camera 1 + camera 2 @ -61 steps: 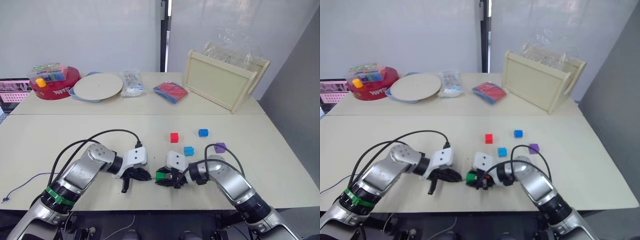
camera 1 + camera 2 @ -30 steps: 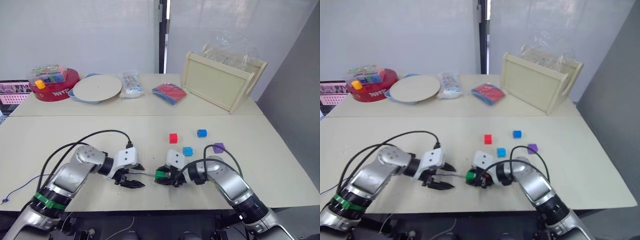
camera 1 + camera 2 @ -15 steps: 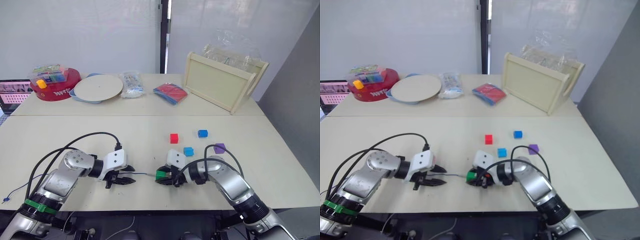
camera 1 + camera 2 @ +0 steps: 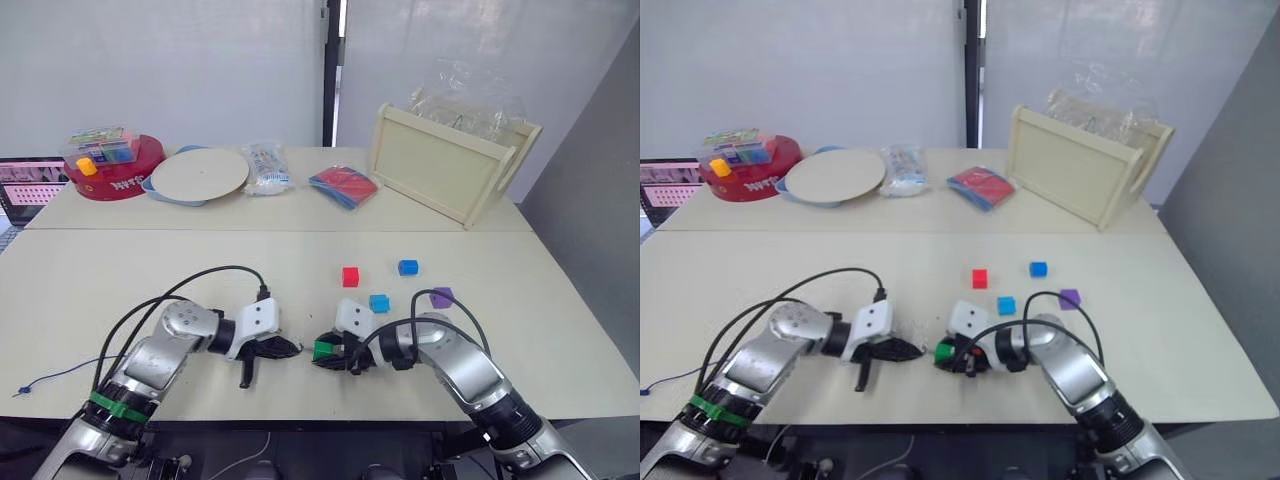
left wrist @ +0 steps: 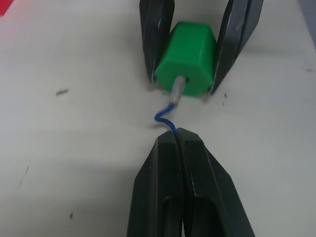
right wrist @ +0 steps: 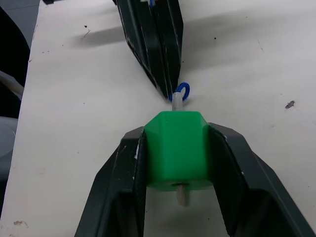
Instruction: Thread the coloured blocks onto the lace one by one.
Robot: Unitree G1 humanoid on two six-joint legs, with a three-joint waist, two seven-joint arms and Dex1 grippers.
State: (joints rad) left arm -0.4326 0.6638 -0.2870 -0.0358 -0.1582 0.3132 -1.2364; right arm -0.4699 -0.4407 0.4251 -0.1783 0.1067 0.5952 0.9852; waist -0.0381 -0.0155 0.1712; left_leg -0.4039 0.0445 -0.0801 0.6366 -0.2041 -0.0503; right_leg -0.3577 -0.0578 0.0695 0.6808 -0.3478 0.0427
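Near front edge of worktop (image 4: 120, 270), both grippers meet tip to tip. Right gripper (image 6: 177, 163) has its jaws clenched on the green block (image 6: 177, 148), one finger on each side face, block held just over the surface. Left gripper (image 5: 177, 140) has jaws pinched tight on the lace (image 5: 167, 118), gripping the dark-blue cord right behind its pale stiff tip.

Tip is through the block: it enters the bore on the face toward the left gripper, and a short pale stub pokes out of the opposite face in the right wrist view. Cord kinks into a small loop between the left jaws and the block.

Rest of the lace trails off toward the robot's left, its far end (image 4: 20, 391) lying near the worktop's front-left edge.

Unthreaded, loose on the worktop beyond the right gripper: red block (image 4: 350, 276), light blue block (image 4: 379, 302), dark blue block (image 4: 408, 267), purple block (image 4: 442, 297); all apart from one another, light blue closest to the right gripper
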